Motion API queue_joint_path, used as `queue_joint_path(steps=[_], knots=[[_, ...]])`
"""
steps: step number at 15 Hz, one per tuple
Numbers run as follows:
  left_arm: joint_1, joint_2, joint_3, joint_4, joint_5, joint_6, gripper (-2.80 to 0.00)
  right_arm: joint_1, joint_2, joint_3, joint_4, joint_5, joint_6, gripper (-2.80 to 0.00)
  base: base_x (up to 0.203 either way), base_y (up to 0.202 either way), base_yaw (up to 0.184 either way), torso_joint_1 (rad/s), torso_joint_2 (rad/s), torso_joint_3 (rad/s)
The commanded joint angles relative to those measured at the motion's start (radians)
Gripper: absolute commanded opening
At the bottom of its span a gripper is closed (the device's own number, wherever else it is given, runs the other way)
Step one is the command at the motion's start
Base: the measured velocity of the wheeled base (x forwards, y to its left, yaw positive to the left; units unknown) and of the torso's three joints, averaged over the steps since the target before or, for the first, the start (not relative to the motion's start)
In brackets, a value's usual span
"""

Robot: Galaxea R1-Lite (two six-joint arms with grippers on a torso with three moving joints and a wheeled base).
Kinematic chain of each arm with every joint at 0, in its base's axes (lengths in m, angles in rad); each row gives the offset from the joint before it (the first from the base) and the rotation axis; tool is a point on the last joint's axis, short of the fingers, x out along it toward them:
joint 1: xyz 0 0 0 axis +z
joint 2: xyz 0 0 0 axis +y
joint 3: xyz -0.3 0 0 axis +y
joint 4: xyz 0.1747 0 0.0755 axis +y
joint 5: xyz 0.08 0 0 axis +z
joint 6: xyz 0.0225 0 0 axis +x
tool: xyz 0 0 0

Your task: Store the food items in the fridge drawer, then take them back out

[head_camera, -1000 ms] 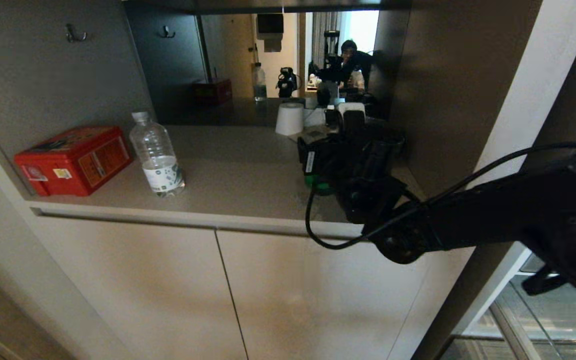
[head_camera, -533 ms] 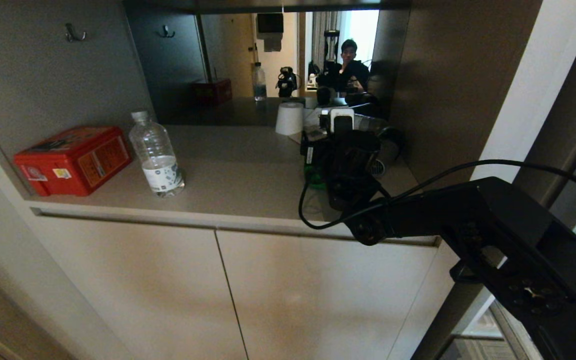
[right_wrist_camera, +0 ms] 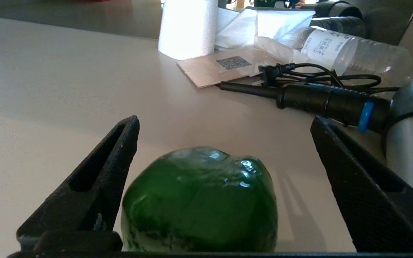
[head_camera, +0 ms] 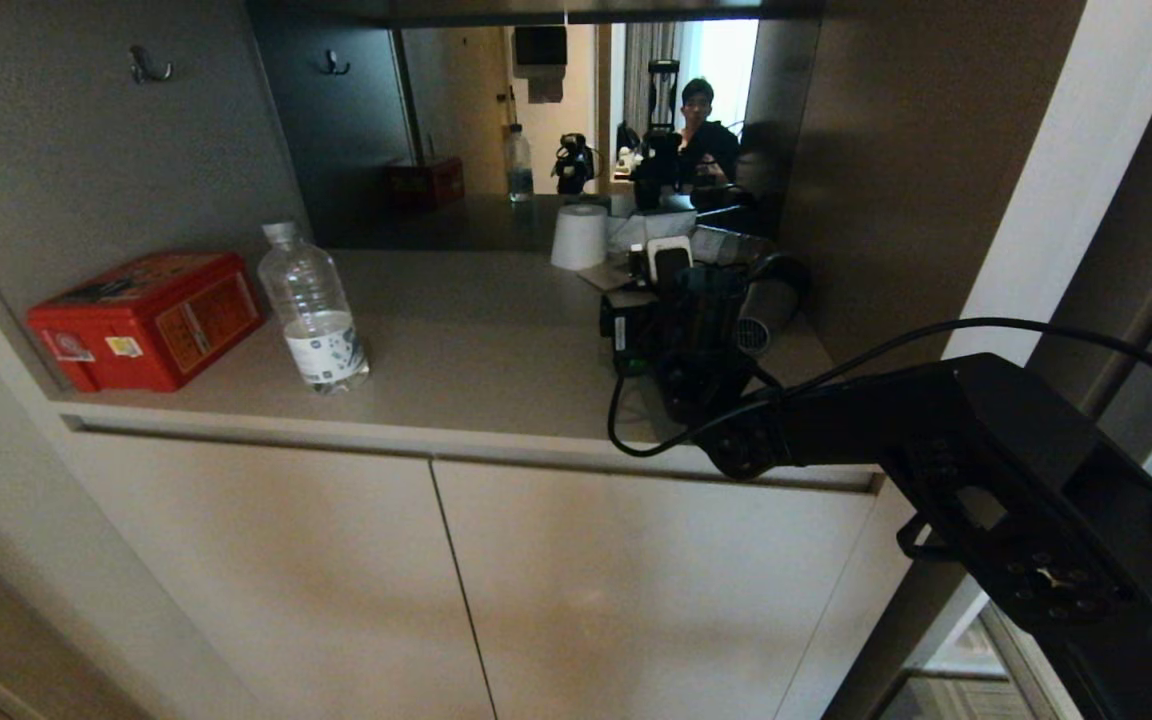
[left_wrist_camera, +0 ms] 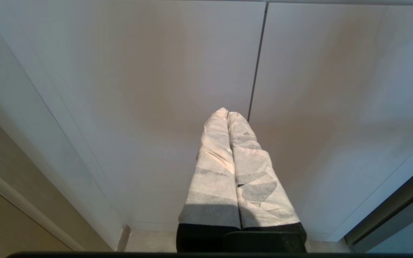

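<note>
The right pincer (right_wrist_camera: 224, 157) sits low over the worktop (head_camera: 476, 370) near its right end, its two black fingers (right_wrist_camera: 99, 186) spread wide with clear gaps on either side of the green bell pepper (right_wrist_camera: 199, 204). The pepper rests on the worktop between those fingers, touching neither of them in the right wrist view; from the head view the arm's black wrist hides it. Just beyond the pepper, toward the back right corner of the worktop, lie a grey hair dryer (right_wrist_camera: 411, 129) with its black handle and coiled cord (right_wrist_camera: 317, 77), a clear water bottle lying on its side (right_wrist_camera: 353, 50), a card with a printed code (right_wrist_camera: 224, 66), some crumpled white tissue (right_wrist_camera: 264, 25) and a white paper roll (head_camera: 579, 237) standing upright. Toward the left end of the worktop, a red box (head_camera: 146, 320) stands near the front edge with an upright clear bottle (head_camera: 314, 310) just beside it. A mirror at the back reflects a person. The left pincer (left_wrist_camera: 228, 116) hangs low in front of the pale cabinet doors (left_wrist_camera: 156, 89) below the worktop, its tape-wrapped fingers pressed together and holding nothing. The potato and the fridge drawer cannot be made out in any view.
</note>
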Motion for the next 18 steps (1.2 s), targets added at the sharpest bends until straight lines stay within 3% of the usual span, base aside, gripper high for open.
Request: queue_joint_path(steps=[1, 4, 7, 18], knots=[[0.000, 0.000, 0.000, 0.000, 0.000, 0.001, -2.80, 0.001, -0.044, 0.021, 0.013, -0.006, 0.002, 0.00, 0.000, 0.000, 0.000, 0.000, 0.00, 0.000], [0.000, 0.000, 0.000, 0.000, 0.000, 0.001, -2.80, 0.000, -0.118, 0.110, 0.085, -0.009, 0.016, 0.00, 0.000, 0.000, 0.000, 0.000, 0.00, 0.000], [0.000, 0.000, 0.000, 0.000, 0.000, 0.000, -2.80, -0.001, -0.134, 0.124, 0.153, -0.012, 0.088, 0.00, 0.000, 0.000, 0.000, 0.000, 0.00, 0.000], [0.000, 0.000, 0.000, 0.000, 0.000, 0.001, -2.80, -0.022, -0.071, 0.125, 0.163, -0.018, 0.114, 0.00, 0.000, 0.000, 0.000, 0.000, 0.00, 0.000]])
